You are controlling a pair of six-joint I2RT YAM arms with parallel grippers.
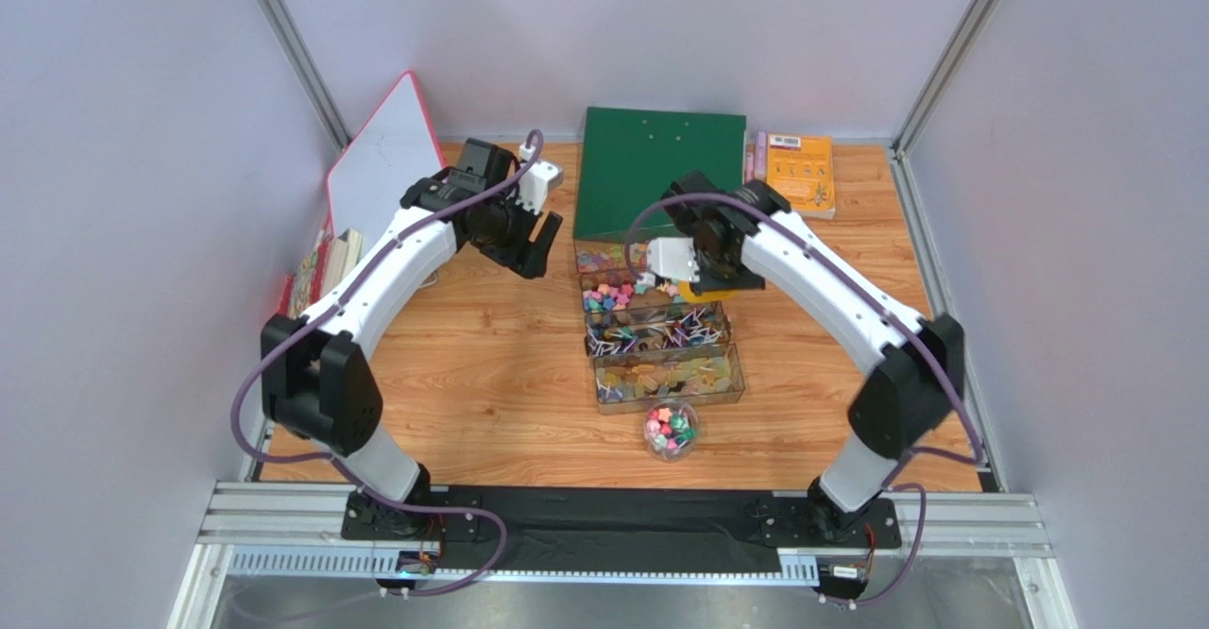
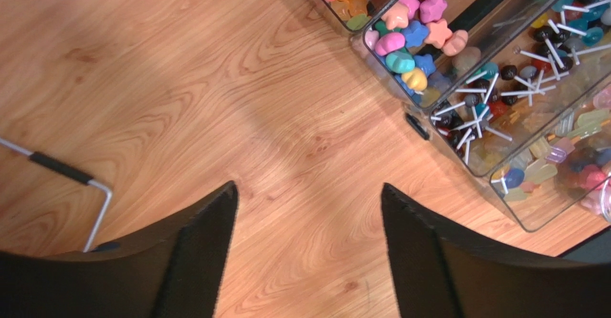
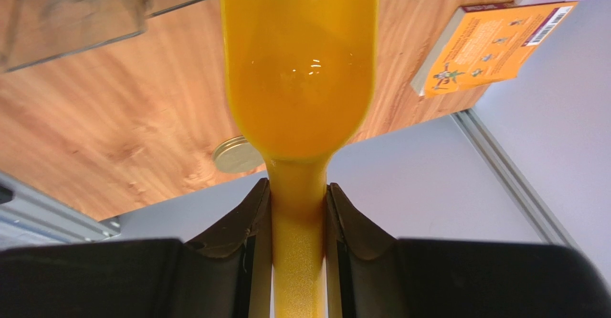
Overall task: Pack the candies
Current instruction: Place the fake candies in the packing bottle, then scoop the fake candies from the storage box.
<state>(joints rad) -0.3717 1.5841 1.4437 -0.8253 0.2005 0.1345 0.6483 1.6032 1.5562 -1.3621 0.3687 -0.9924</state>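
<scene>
We see the left gripper (image 2: 308,189) with its jaws spread wide and nothing between them. It hangs over bare tabletop (image 2: 179,82), just left of a row of clear trays (image 1: 660,332). In the top view the left gripper (image 1: 539,247) sits beside the far end of that row.

The right gripper (image 3: 297,189) is pinching the handle of a yellow scoop (image 3: 297,67), one finger pressed on each side. The scoop bowl points away from the wrist camera, and we cannot tell whether it carries anything. In the top view the right gripper (image 1: 681,268) is above the far trays.

The candies (image 2: 412,35) lie in the trays as small pink, blue, yellow and green pieces in the compartments nearest the far end. The next compartment holds lollipops (image 2: 495,82) with white sticks. More candies fill a small round jar (image 1: 670,428), which stands on the tabletop just in front of the nearest tray.

A round metal lid (image 3: 237,155) lies flat on the wood. An orange book (image 3: 495,46) lies near the back wall, beside a green board (image 1: 660,169).
</scene>
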